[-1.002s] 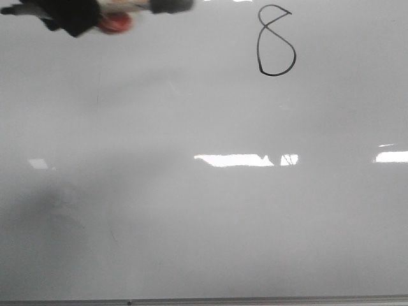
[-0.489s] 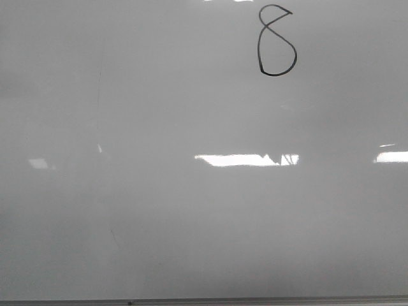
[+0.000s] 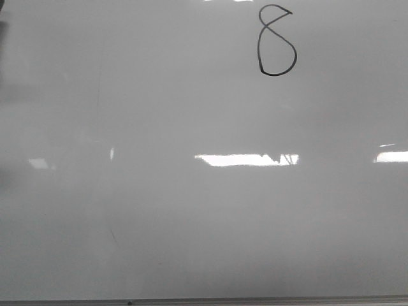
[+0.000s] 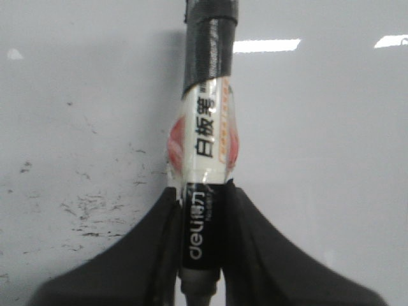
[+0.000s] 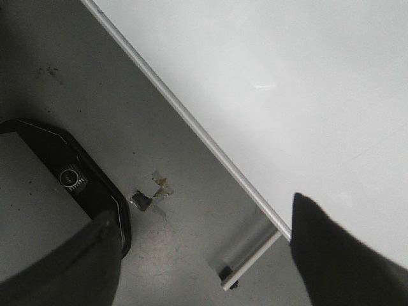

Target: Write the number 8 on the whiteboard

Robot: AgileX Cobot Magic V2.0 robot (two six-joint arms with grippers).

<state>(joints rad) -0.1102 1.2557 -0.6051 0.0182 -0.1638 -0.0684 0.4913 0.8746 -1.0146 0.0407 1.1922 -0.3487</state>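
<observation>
One complete number 8 [image 3: 276,41] sits in the upper right of the front frame, a thin black line with a small pointed upper loop and a rounder lower one, both loops closed as far as I can see. It is drawn on the whiteboard [image 3: 204,210], which fills nearly the whole view, with its grey frame edge along the bottom and bright light reflections across the middle. What has changed is the upper left: a second ago my left arm with the marker was crossing that corner, and now the front view shows only bare board there apart from a dark sliver at the left edge. I take that to mean the writing stroke is over and I am pulling clear, so the task looks done bar parking the arms. In the left wrist view the left gripper [image 4: 201,255] is pinching the whiteboard marker [image 4: 203,166] by its black barrel, above smudged board. The right gripper [image 5: 204,255] is spread wide and empty, hanging over the grey floor [image 5: 76,115] beside the board's edge, near a black-rimmed object [image 5: 95,185].
</observation>
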